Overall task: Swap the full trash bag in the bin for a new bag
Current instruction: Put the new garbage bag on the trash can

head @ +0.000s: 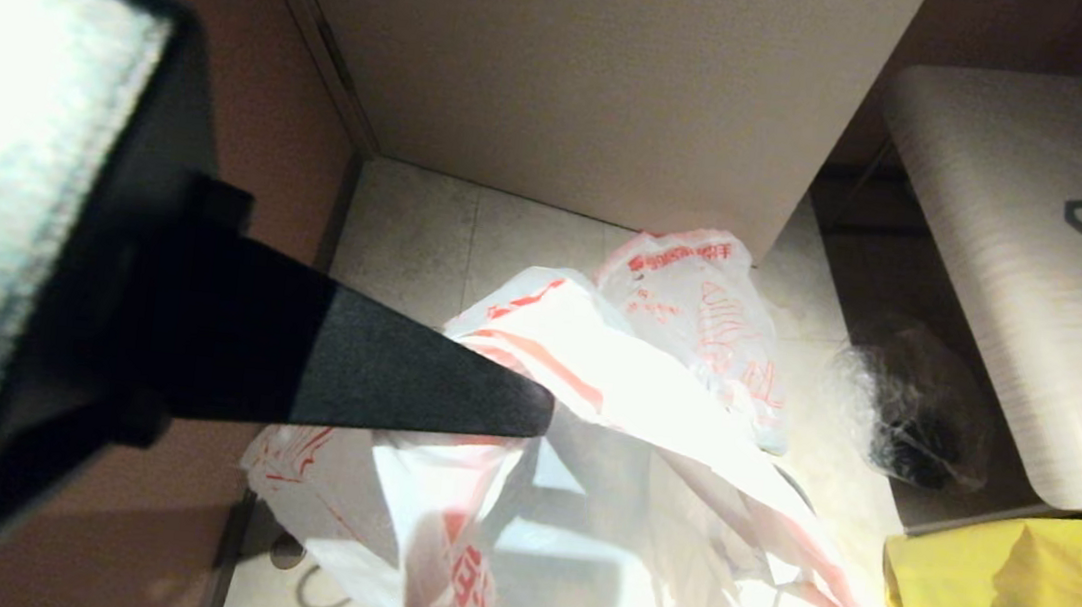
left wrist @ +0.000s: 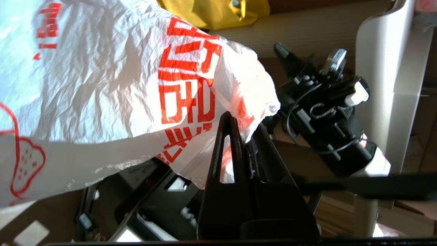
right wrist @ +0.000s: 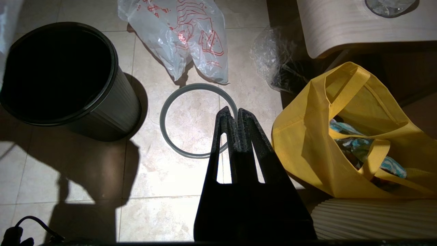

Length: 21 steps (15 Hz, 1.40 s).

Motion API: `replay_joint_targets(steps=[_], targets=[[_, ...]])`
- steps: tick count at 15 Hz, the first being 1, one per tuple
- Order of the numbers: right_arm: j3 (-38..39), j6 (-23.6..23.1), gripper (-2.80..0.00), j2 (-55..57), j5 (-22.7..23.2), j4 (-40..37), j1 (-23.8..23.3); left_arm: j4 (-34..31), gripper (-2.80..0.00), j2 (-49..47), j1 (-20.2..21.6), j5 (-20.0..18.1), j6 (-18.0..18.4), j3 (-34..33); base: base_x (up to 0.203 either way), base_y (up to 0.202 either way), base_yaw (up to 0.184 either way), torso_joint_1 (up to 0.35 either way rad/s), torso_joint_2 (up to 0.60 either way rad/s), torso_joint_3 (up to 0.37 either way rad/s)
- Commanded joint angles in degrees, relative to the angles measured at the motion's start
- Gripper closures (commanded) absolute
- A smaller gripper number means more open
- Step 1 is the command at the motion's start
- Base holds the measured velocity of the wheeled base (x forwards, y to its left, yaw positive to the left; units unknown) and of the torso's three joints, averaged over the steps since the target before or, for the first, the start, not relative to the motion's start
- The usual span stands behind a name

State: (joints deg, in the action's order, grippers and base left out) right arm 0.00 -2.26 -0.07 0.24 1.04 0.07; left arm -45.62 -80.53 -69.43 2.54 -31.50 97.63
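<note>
The left pincer is clamped on a gathered fold of the new bag, holding it up so the film hangs crumpled and spread below. In the head view that bag fills the middle of the scene, draped over where the bin should stand. The bin shows plainly from the right wrist: black, upright on the floor tiles, no bag inside, with its grey ring lying loose on the floor to its right. The full bag sits on the floor farther off, near the foot of the cabinet. The right pincer is parked with its tips together, holding nothing, over the ring's right side.

The new bag looks feather-light, limp and slippery — it will sag and cling rather than keep a shape, and a pinch of thin film could slide out or tear if tugged hard. The hold is best kept near the mouth or a red handle, so the opening can be spread over the bin's rim. The ring is stiff and should grip well at any point of its band. The full bag — lumpy and heavier — is best taken by its gathered top.
</note>
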Motion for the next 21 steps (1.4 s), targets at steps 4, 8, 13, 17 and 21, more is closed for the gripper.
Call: replay_joint_targets(steps=[4, 8, 13, 17, 21], targets=[[0.5, 0.0, 0.0, 0.1, 0.0, 0.0, 0.0, 7.8, 0.0, -7.4, -0.1, -1.2, -0.2, 3.2, 0.0, 0.0, 0.0, 0.0, 0.0, 0.0], [0.5, 0.0, 0.0, 0.1, 0.0, 0.0, 0.0, 16.1, 0.0, -10.9, 0.0, -7.1, -1.6, 3.8, 0.0, 0.0, 0.0, 0.0, 0.0, 0.0], [0.5, 0.0, 0.0, 0.1, 0.0, 0.0, 0.0, 23.4, 0.0, -14.7, 1.7, -15.2, -8.0, 3.8, 0.0, 0.0, 0.0, 0.0, 0.0, 0.0], [0.5, 0.0, 0.0, 0.1, 0.0, 0.0, 0.0, 34.1, 0.0, -16.8, 5.5, -19.7, -7.8, -2.9, 0.0, 0.0, 0.0, 0.0, 0.0, 0.0], [0.5, 0.0, 0.0, 0.1, 0.0, 0.0, 0.0, 45.9, 0.0, -17.0, 12.5, -26.3, -8.0, -14.6, 0.0, 0.0, 0.0, 0.0, 0.0, 0.0]])
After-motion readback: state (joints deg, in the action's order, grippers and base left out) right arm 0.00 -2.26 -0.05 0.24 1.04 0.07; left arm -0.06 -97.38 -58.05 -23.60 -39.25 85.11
